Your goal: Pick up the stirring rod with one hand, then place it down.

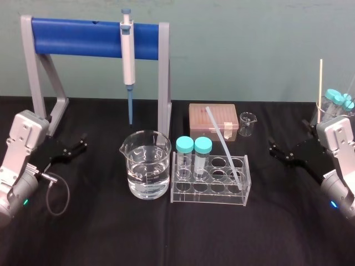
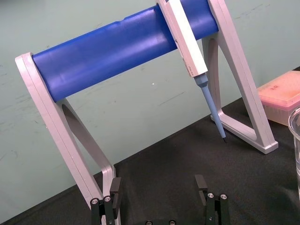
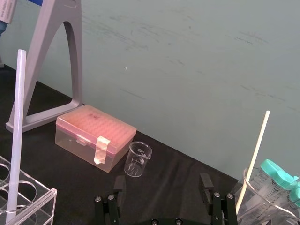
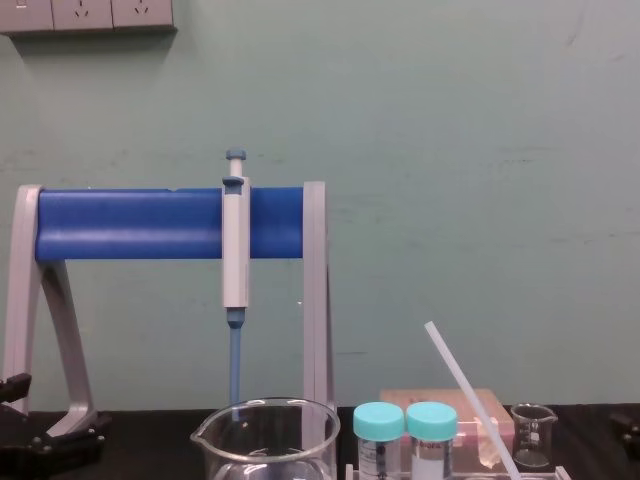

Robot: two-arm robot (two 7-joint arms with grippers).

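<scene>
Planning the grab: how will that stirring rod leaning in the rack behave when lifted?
The rod looks straight and stiff, so it probably won't flop. Thin and translucent, it is likely light, perhaps slippery and brittle. Its lower end sits in a hole of the rack, so a sideways pull might drag the rack.

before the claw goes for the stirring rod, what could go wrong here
The stirring rod leans tilted in the clear rack; an angled pull may drag or tip the rack and its two capped tubes.
The water-filled beaker stands beside the rack, so a shove could spill it.
The open right claw might clip the small beaker reaching in.
The left claw sits parked at the left.
</scene>
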